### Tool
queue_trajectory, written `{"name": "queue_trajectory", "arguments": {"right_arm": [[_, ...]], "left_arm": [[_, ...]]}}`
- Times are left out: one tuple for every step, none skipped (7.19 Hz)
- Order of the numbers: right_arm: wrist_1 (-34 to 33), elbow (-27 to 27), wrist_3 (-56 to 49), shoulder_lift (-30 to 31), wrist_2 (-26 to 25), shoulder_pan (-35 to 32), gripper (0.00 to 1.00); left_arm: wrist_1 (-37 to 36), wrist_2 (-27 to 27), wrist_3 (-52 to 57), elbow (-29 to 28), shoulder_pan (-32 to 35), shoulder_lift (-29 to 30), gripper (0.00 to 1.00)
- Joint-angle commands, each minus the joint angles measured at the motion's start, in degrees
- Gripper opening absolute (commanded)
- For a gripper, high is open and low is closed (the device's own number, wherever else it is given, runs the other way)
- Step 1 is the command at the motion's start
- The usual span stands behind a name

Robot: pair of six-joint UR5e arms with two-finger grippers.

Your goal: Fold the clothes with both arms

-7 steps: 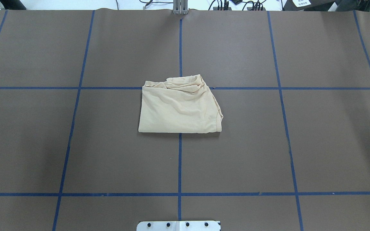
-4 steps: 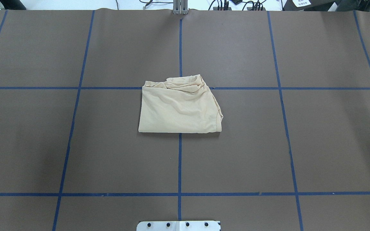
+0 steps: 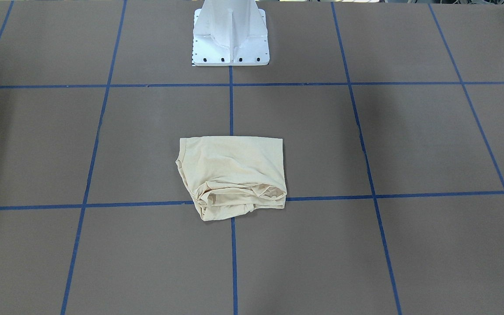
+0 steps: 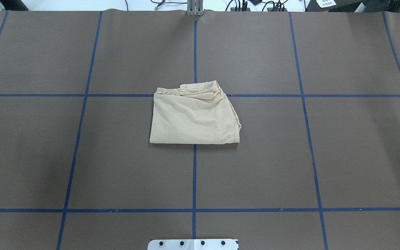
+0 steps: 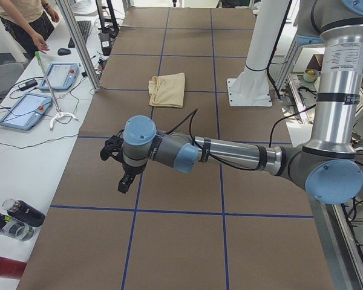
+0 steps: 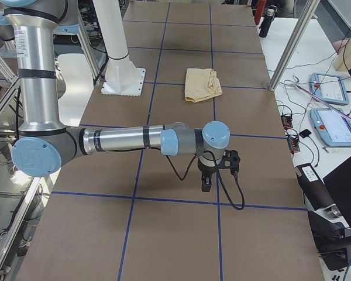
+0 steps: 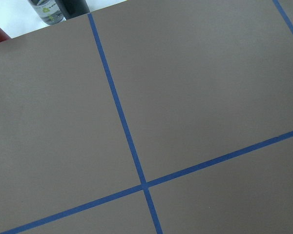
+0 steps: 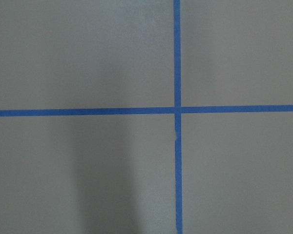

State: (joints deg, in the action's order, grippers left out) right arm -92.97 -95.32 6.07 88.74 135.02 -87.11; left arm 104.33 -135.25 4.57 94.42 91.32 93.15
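Observation:
The pale cream-yellow shirt lies folded into a small bundle at the table's middle, with bunched layers on its far edge; it also shows in the front view and both side views. Its print and neck label are hidden. Both arms are far from it. The left gripper hangs over bare table at the robot's left end; the right gripper hangs over bare table at the right end. I cannot tell whether either is open or shut. Both wrist views show brown mat and blue tape, the left one also bottles past the table's edge.
The white pedestal base stands at the robot's edge of the table. Bottles and control tablets lie on the white bench beyond the far edge, with metal posts. A person stands there.

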Motion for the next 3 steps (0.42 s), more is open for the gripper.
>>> {"name": "queue_trajectory", "arguments": {"right_arm": [[0.2, 0.1, 0.0, 0.4, 0.0, 0.1, 1.00], [0.2, 0.1, -0.1, 0.4, 0.0, 0.1, 1.00], [0.2, 0.0, -0.1, 0.5, 0.1, 0.1, 1.00]], "left_arm": [[0.0, 0.1, -0.1, 0.2, 0.0, 0.0, 1.00], [0.0, 0.1, -0.1, 0.4, 0.0, 0.1, 1.00], [0.1, 0.0, 0.0, 0.6, 0.0, 0.1, 1.00]]}}
